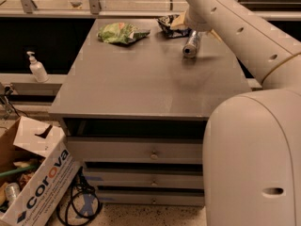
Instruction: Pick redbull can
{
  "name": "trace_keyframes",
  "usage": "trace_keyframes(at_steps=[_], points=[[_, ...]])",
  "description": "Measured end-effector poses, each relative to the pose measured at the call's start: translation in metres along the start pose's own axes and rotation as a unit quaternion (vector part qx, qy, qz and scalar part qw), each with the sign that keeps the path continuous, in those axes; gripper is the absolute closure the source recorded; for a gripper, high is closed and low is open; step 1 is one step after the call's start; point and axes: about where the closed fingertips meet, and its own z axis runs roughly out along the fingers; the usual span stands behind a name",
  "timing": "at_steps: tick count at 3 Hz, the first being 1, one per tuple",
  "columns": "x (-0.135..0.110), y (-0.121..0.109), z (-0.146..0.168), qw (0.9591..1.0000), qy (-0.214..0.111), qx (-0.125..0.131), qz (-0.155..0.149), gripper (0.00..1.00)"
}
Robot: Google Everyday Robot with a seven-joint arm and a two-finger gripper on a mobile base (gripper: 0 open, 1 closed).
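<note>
Lying near the table's (141,88) far right edge, the can (190,44) showed its round end to the camera. The gripper (192,27) hung at the can's far end, beside a dark bag (167,23); it was open.

Redbull can (190,44) is seen upper right of centre, on the cabinet top (141,86). Gripper (193,30) is located at its far end.
</note>
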Motion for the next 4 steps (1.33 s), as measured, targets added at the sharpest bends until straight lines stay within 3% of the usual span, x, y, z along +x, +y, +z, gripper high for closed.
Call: trace_keyframes(at_steps=[2,4], points=[[-0.006,0.01,0.012,0.9991,-0.025,-0.025,0.024,0.0],[-0.014,0.016,0.024,0.998,-0.042,-0.038,0.029,0.0]])
